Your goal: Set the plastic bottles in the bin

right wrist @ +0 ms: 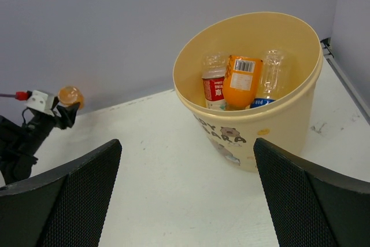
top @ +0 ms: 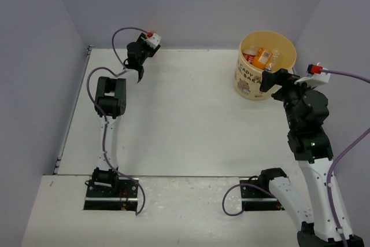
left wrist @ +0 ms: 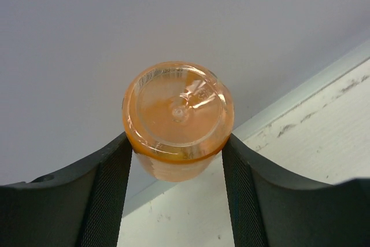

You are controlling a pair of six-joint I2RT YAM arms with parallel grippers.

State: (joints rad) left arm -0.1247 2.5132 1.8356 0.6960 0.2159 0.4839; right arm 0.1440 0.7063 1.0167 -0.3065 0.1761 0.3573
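Observation:
My left gripper (left wrist: 176,143) is shut on a stubby orange bottle (left wrist: 178,114), gripping it by its sides and holding it above the table's far left corner by the back wall. The bottle also shows in the right wrist view (right wrist: 70,95). In the top view the left gripper (top: 148,43) hides it. The pale-yellow bin (top: 248,79) stands at the back right and holds an orange bottle (right wrist: 240,82), a red-labelled one (right wrist: 215,88) and a clear blue-labelled one (right wrist: 270,76). My right gripper (right wrist: 186,146) is open and empty, just in front of the bin (right wrist: 272,131).
Grey walls close the table at the back and on both sides. A metal strip (top: 72,111) runs along the left edge. Purple cables (top: 347,74) trail from both wrists. Bare white tabletop (top: 185,114) lies between the arms.

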